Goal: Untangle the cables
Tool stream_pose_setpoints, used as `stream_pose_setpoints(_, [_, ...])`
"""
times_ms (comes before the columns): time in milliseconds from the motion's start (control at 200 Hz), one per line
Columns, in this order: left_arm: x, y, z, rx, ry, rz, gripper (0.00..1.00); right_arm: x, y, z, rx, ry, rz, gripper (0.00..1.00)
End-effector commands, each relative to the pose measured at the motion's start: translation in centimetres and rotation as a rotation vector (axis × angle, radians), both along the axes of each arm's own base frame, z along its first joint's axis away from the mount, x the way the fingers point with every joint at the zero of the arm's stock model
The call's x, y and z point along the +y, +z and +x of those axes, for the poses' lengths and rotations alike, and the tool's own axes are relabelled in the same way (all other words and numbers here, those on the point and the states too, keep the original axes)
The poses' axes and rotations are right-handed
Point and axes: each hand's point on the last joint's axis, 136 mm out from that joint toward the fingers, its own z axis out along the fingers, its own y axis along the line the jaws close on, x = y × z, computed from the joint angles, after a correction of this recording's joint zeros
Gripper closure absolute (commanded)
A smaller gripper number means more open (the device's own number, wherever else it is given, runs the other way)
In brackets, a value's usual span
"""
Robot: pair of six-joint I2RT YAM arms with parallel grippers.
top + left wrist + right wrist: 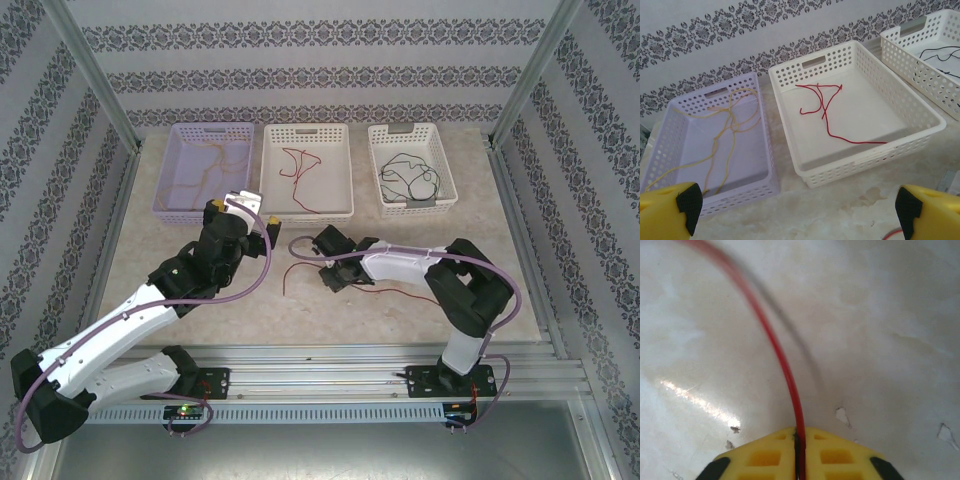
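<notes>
My right gripper (pixel 799 432) is shut on a thin red cable (pixel 775 345) that curves away over the pale tabletop. From above, this gripper (pixel 325 265) sits low at mid-table, and the red cable (pixel 390 290) trails out to both sides of it. My left gripper (pixel 242 212) hovers open before the baskets, its yellow fingers (pixel 670 207) wide apart with nothing between them. Yellow-tan cables (pixel 722 140) lie in the purple basket (pixel 740 192). Another red cable (pixel 827 122) lies in the middle white basket (pixel 875 160). A black cable (pixel 405 175) is coiled in the right white basket (pixel 445 175).
The three baskets stand in a row along the back of the table. Metal frame posts and patterned walls close in the sides and back. The marbled tabletop (pixel 240 310) lies between the baskets and the arm bases. A purple arm cable (pixel 262 270) loops beside the left wrist.
</notes>
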Motion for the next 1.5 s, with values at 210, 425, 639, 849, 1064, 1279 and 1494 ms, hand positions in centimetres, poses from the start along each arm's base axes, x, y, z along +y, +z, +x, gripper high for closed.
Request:
stream_pose_setpoints(210, [0.8,1.2,0.1,-0.046,0.026,-0.018,0.0,-1.4,6.4,1.4,-0.131,-0.048,0.053,1.0])
stream_pose_setpoints(425, [0.9,1.3,0.1,-0.048,0.03,-0.02,0.0,-1.6,18.5,1.6,-0.334,-0.049,0.228,1.0])
stream_pose_setpoints(639, [1.0,1.5,0.0,-0.058,0.035,-0.024,0.0,-0.7,29.6,2.6,-0.509,-0.042,0.405,1.0])
stream_pose_setpoints(849, [1.3,1.9,-0.1,-0.077,0.043,-0.035,0.0,0.8,36.6,7.7,-0.581,-0.089,0.533,1.0])
stream_pose_setpoints(1064, [1.3,1.9,-0.1,-0.08,0.042,-0.035,0.0,4.4,40.1,14.6,-0.574,-0.083,0.67,1.0])
stream_pose_setpoints(1279, [1.4,1.9,-0.1,-0.084,0.043,-0.032,0.0,6.5,36.2,24.2,-0.468,-0.156,0.769,1.0])
stream_pose_setpoints(1494, [1.4,1.9,-0.1,-0.086,0.045,-0.025,0.0,5.7,26.0,30.2,-0.337,-0.286,0.666,1.0])
